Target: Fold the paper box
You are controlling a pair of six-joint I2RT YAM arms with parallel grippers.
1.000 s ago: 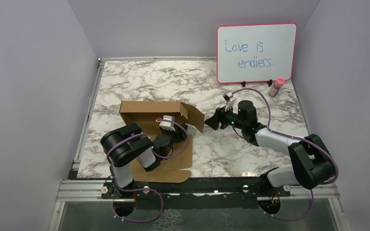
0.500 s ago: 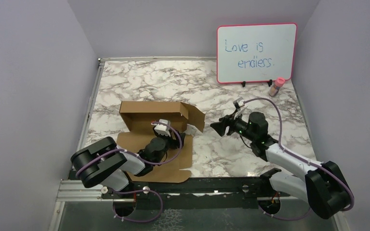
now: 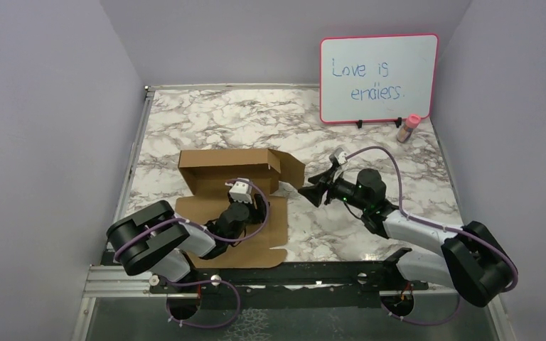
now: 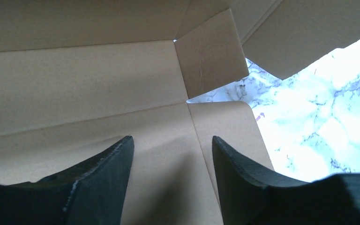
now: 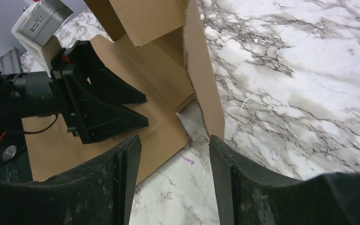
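Top external view: box (image 3: 220, 169) on the near-left part of the marble table (image 3: 206, 117), partly formed. Its floor panel lies flat and the far wall stands upright along the panel's far edge. At the right end of that wall a side flap (image 3: 293, 172) also stands, splayed out to the right. The near panel lies flat and reaches the table's near edge. Left arm lies low over the floor panel, with the left gripper (image 3: 264, 204) pointing toward the far wall, close to the panel's right edge. Right arm reaches in from the right, with the right gripper (image 3: 307, 190) just beside the side flap's near end. Whiteboard (image 3: 378, 78) stands at the far right with a pink-capped bottle (image 3: 409, 128) beside it, both well apart from the box. Left wrist view: left gripper (image 4: 172, 139) has its jaws well apart with nothing between them, only cardboard floor below. Ahead of it a small tab (image 4: 211, 51) stands at the wall's corner, a rounded tab (image 4: 225, 136) lies flat on the right, and marble shows beyond. Right wrist view: right gripper (image 5: 173, 138) has its jaws parted and holds nothing. The flap (image 5: 201, 79) stands on edge directly ahead, its lower corner just in front of one finger (image 5: 225, 178); cannot tell if they touch. Past the flap, the left gripper (image 5: 144, 110) sits inside the box (image 5: 140, 18), fingers spread and empty.
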